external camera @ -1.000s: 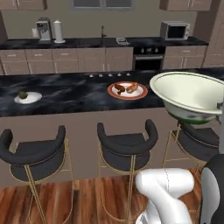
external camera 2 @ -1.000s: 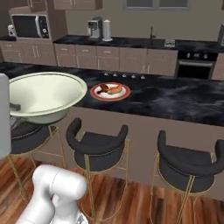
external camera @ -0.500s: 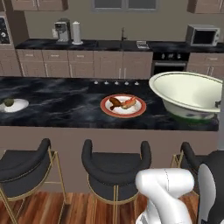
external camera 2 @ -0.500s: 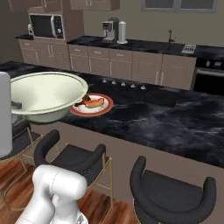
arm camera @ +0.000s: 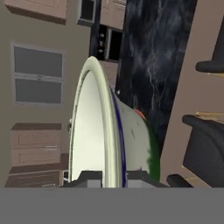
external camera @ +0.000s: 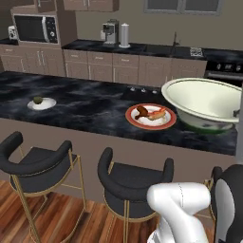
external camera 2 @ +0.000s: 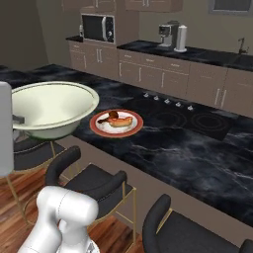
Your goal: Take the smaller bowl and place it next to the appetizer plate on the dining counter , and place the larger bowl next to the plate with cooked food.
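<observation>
I see the bowl [external camera: 204, 102] pinched at its rim in the jaws: cream-white inside, a thin blue line under the lip, dark green around the foot. Just past it sits a white plate [external camera: 151, 116] with an orange-red rim, carrying browned and reddish food. Farther off, a small plain white plate [external camera: 42, 103] holds one olive-green morsel. The bench [external camera: 90, 107] is black stone with pale veining on a brown base. Stools [external camera: 133, 182] are black with gold legs.
</observation>
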Robot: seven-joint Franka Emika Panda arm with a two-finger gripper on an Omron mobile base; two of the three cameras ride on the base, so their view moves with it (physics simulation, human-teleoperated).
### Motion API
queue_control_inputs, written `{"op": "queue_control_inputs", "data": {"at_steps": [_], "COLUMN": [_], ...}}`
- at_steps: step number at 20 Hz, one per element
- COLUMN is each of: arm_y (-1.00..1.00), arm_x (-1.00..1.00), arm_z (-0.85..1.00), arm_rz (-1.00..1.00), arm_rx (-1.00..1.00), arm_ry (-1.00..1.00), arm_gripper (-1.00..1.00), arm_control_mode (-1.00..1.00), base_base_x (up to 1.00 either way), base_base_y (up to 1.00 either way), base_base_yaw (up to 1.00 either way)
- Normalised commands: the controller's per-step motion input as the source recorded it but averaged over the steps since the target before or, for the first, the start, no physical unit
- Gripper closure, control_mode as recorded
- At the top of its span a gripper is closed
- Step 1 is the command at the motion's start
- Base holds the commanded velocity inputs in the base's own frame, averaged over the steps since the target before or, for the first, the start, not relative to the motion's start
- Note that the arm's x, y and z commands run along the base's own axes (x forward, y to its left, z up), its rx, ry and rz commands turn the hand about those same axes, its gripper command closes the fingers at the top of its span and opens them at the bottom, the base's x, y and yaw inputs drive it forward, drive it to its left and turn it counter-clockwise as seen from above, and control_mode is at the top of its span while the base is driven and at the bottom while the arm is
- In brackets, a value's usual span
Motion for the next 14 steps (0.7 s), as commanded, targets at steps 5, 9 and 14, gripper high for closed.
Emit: {"op": "queue_control_inputs", "data": {"at_steps": [5, 9, 14], "arm_y": [-0.20, -1.00, -0.91], "arm_x": [0.16, 0.79, 0.74], "arm_z": [0.00, -0.11, -0.33], "arm_rz": [0.02, 0.14, 0.21], "arm_rx": [0.00, 0.00, 0.00], "arm_ry": [0.05, 0.18, 0.04], "arm_gripper": [1.00, 1.00, 1.00], "arm_control_mode": [-1.00, -1.00, -1.00], "base_base_x": [0.77, 0.00, 0.00], "base_base_y": [-0.37, 0.00, 0.00], "base_base_yaw": [0.11, 0.00, 0.00]}}
